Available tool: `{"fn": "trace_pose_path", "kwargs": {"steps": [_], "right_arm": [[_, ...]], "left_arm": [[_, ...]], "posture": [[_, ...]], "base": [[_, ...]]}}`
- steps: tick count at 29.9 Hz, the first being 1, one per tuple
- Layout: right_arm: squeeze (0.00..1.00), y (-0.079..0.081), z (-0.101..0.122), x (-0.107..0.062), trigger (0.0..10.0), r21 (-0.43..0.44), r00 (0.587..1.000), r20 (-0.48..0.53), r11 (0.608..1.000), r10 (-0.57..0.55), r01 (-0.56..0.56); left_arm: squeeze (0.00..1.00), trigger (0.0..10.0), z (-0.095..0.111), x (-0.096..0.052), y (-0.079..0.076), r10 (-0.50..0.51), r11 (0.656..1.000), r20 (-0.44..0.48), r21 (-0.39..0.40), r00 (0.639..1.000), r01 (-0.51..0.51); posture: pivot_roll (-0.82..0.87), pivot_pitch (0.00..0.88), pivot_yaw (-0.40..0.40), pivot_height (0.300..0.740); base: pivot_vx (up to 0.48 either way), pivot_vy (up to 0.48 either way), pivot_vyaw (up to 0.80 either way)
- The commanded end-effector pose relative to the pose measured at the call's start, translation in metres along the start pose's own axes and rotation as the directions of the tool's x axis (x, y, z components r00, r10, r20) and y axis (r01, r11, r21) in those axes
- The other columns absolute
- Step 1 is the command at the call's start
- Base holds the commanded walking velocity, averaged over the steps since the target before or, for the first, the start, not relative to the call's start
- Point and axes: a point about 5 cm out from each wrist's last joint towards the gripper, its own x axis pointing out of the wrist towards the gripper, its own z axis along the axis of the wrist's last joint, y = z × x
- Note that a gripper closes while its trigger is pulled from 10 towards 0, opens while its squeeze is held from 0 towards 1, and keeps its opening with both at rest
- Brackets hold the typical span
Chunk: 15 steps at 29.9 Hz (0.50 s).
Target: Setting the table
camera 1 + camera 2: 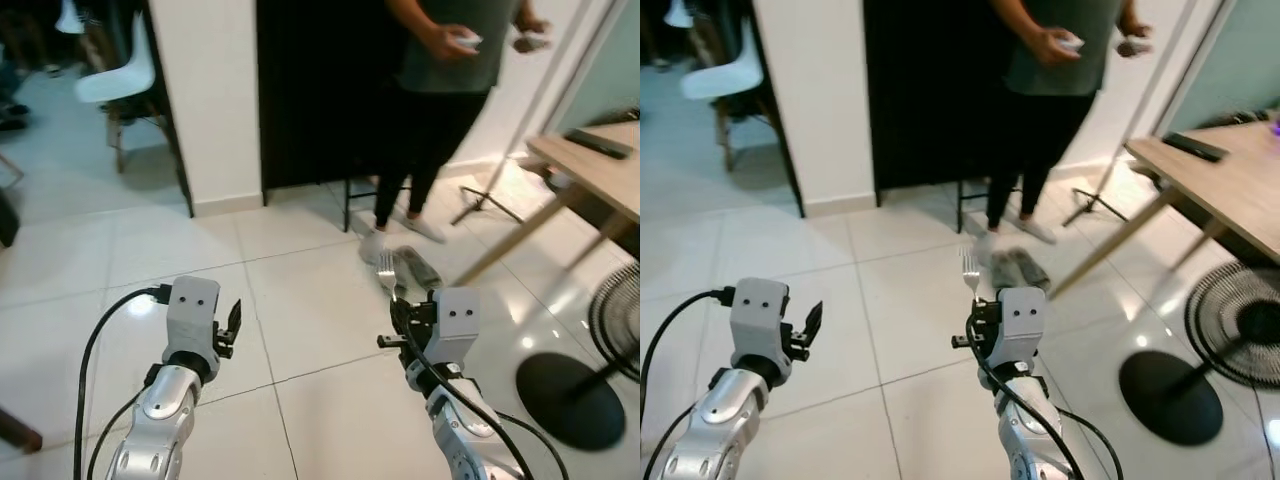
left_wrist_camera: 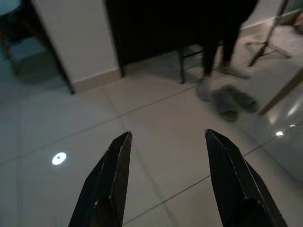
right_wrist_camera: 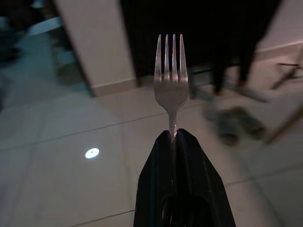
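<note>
I am holding both arms up in front of me over the white tiled floor. The right gripper has its jaws pressed together on the handle of a metal fork, and the fork stands up straight out of the tips with its four tines pointing away from the wrist. In the head views I see the same fork rising just above the right wrist, in the air, well apart from any surface.

The left gripper carries nothing; its two black fingers stand wide apart, and I see only floor tiles between them.

To my right there is a wooden table with slanted legs, and a dark flat object lies near its far edge. I cannot tell what this object is. A standing fan with a round black base is on the floor below the table.

In front of me a person in dark trousers stands beside a white wall, with small objects in the hands. A pair of grey slippers lies on the floor near the person's feet. A white chair is far to my left.
</note>
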Motion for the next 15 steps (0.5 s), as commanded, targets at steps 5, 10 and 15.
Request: {"fn": "trace_pose_path", "kwargs": {"steps": [5,10,15], "right_arm": [[0.0,-0.0016,-0.0009,-0.0008,10.0,0.0,1.0,-0.002,1.0,-0.009,0.009],[0.0,-0.0002,-0.0022,-0.0013,10.0,-0.01,1.0,-0.007,1.0,-0.006,0.006],[0.0,0.0001,-0.003,-0.0018,10.0,0.009,1.0,-0.011,1.0,-0.006,0.006]], "left_arm": [[0.0,10.0,-0.0031,-0.0007,-0.0018,-0.006,1.0,-0.015,0.001,1.0,0.007],[0.0,10.0,-0.0002,0.0011,-0.0003,0.015,1.0,0.005,0.012,1.0,-0.015],[0.0,10.0,0.0009,0.0013,-0.002,0.005,1.0,0.01,0.01,1.0,-0.005]], "posture": [[-0.03,0.0,0.054,0.74],[-0.03,0.0,0.053,0.74],[-0.03,0.0,0.055,0.74]], "base": [[0.0,0.0,-0.78],[0.445,0.0,0.0],[0.48,0.0,-0.62]]}}
